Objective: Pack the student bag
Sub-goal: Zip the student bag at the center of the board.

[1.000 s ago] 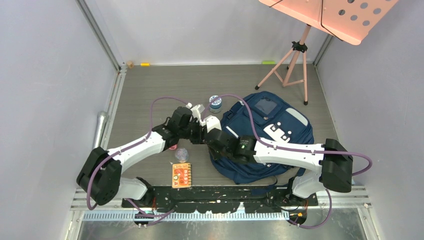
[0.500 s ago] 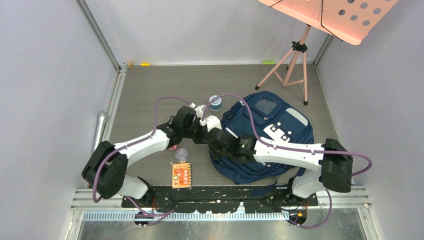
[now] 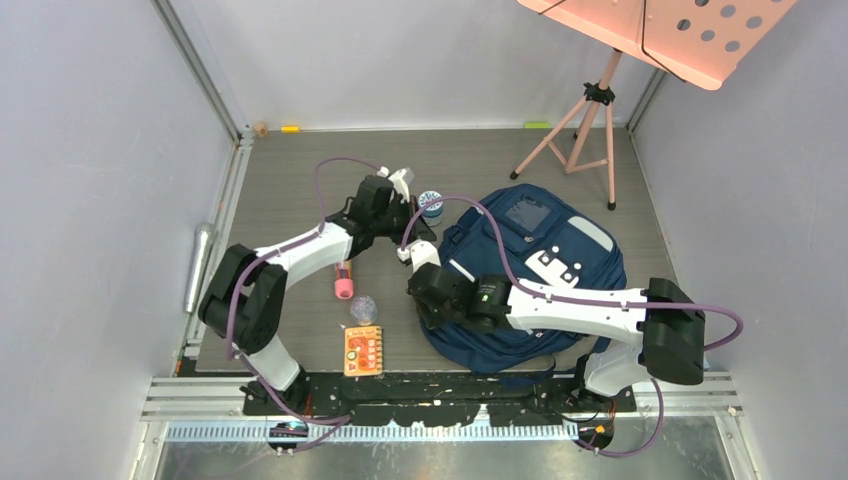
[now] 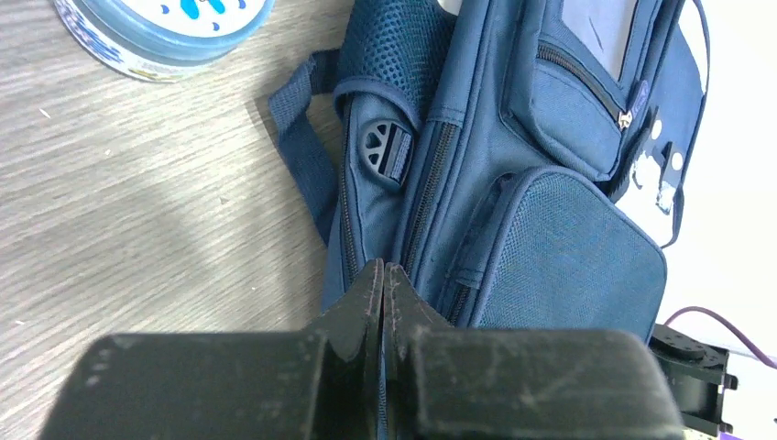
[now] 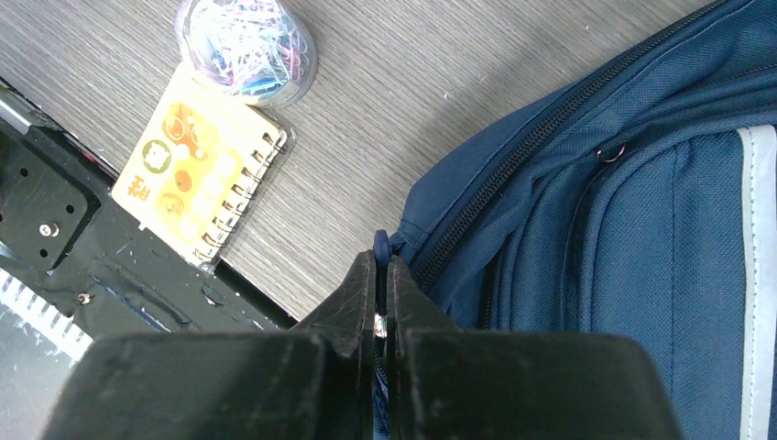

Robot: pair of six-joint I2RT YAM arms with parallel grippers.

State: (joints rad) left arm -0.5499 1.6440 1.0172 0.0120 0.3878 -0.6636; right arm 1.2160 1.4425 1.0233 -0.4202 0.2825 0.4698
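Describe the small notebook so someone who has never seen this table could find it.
Start at the big navy backpack. Left of its near corner, by the table's front edge, lies the notebook, just nearer than a clear tub of paper clips. It alone is orange, flat and spiral-bound.

student bag (image 3: 530, 242) partly under right arm (image 3: 580, 300), tin (image 4: 165, 32) cropped

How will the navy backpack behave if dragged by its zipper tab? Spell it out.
Probably floppy: the backpack lies slumped, fabric creased around its zips. Pulled by the zipper tab pinched in the right tool, the cloth would likely bunch before the whole bag slides. Broad and low, it seems unlikely to roll or tip.
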